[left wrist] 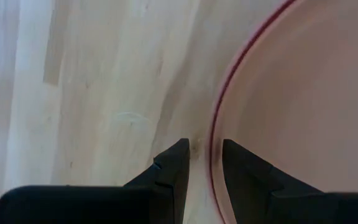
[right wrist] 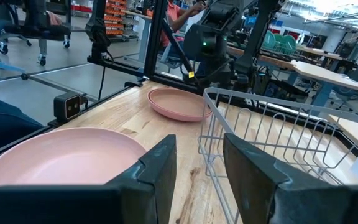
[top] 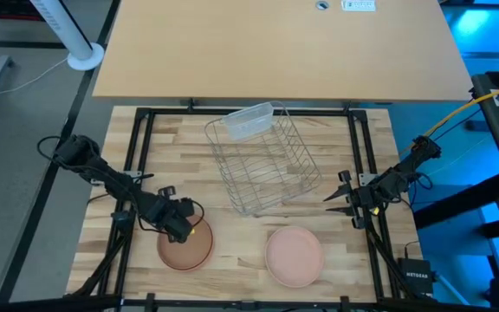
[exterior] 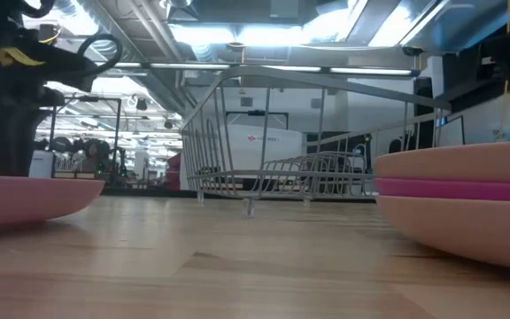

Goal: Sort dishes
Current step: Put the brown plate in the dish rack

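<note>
— Any writing to read?

— Only "NETGEAR", in white, on a small black box (top: pixel 416 276) off the near right corner of the table (top: pixel 241 238). Also a white label (top: pixel 358 4) on the far desk and a sign (exterior: pixel 268 139) with a red mark in the room behind, both too small to read. Nothing printed on the dishes.

— And the dishes themselves?

— Round, shallow, plain plastic. One terracotta plate (top: pixel 186 250) lying alone near the front left, with a thin dark-red line along its rim in the left wrist view. To its right, well apart, a stack of plates (top: pixel 294 256): peach-pink on top, a magenta plate (exterior: pixel 467 188) sandwiched under it, another peach one at the bottom. Both lots flat on the wood, just in front of the rack.

— Grippers?

— Left gripper (left wrist: pixel 205 155) down at the far edge of the terracotta plate, fingers parted only a little and astride the rim, one inside, one outside, a sliver of wood showing between. Right gripper (top: pixel 340 198) part open, holding nothing, just beside the rack's right side.

— In the way?

— Silver wire rack (top: pixel 267 165) mid-table, tilted askew, with a clear tub (top: pixel 249 121) at its far end.
</note>
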`<state>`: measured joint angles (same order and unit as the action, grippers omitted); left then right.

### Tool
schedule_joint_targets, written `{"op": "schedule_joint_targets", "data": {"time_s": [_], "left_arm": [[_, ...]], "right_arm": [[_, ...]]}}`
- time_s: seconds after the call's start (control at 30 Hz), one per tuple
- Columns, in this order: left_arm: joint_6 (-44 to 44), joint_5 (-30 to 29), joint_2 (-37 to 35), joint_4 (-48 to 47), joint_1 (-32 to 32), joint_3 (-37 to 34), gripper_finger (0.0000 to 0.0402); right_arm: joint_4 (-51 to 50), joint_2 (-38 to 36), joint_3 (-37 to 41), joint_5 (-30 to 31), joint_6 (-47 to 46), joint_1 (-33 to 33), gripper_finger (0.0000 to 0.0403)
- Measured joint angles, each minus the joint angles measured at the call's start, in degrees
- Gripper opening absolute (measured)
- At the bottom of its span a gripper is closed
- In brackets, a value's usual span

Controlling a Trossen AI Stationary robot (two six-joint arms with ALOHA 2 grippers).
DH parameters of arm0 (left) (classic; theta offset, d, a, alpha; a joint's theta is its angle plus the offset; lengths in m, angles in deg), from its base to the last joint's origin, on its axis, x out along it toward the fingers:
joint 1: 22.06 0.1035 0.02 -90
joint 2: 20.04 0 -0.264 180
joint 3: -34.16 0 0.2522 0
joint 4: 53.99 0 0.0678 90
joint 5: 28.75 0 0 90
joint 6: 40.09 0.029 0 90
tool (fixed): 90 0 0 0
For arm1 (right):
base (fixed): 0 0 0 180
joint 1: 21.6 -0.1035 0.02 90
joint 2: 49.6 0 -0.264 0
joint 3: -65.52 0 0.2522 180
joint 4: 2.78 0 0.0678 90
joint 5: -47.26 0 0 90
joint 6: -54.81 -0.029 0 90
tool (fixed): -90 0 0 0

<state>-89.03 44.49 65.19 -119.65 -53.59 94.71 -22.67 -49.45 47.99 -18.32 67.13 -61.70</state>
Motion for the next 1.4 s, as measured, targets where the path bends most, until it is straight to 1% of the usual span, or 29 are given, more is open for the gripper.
{"op": "schedule_joint_targets", "data": {"time_s": [0.27,0.43,0.57,0.67,0.8,0.9,1.0,1.1,1.27,1.4], "left_arm": [[-4.11,-0.08,0.0,1.41,0.0,-1.59,0.0088],[-5.63,-0.06,-0.01,6.11,0.0,-3.57,0.0088],[-6.59,0.07,-0.09,5.62,0.07,-3.74,0.0086],[-6.83,0.03,-0.11,5.0,0.07,-3.74,0.0066],[-6.99,0.05,-0.26,4.28,0.07,-3.53,0.0019],[-7.05,0.05,-0.26,4.41,0.07,-3.5,0.0012],[-6.85,0.06,-0.21,4.29,0.07,-3.13,0.0014],[-5.63,0.44,-0.1,4.47,0.09,-1.93,0.0008],[-4.5,0.45,-0.09,4.37,0.09,0.35,0.0007],[-3.42,0.21,-0.09,4.28,0.09,1.48,0.0007]], "right_arm": [[0.02,0.0,0.0,0.0,0.0,0.0,0.0138],[0.01,-0.01,0.0,0.0,0.0,-0.01,0.0138],[0.02,-0.02,0.0,0.0,0.0,0.0,0.0138],[0.02,0.0,0.0,0.0,0.0,-0.02,0.0138],[0.04,0.0,0.0,-0.01,0.0,-0.01,0.0138],[0.72,-0.02,0.05,-0.03,-0.36,-0.02,0.0138],[4.1,0.0,0.37,-1.16,-3.6,-0.02,0.0138],[9.5,-0.04,0.28,-1.57,-4.69,-0.02,0.0138],[13.53,-0.02,0.26,-2.01,-5.31,-0.02,0.0138],[16.13,0.0,0.24,-3.06,-9.18,-0.02,0.0138]]}}
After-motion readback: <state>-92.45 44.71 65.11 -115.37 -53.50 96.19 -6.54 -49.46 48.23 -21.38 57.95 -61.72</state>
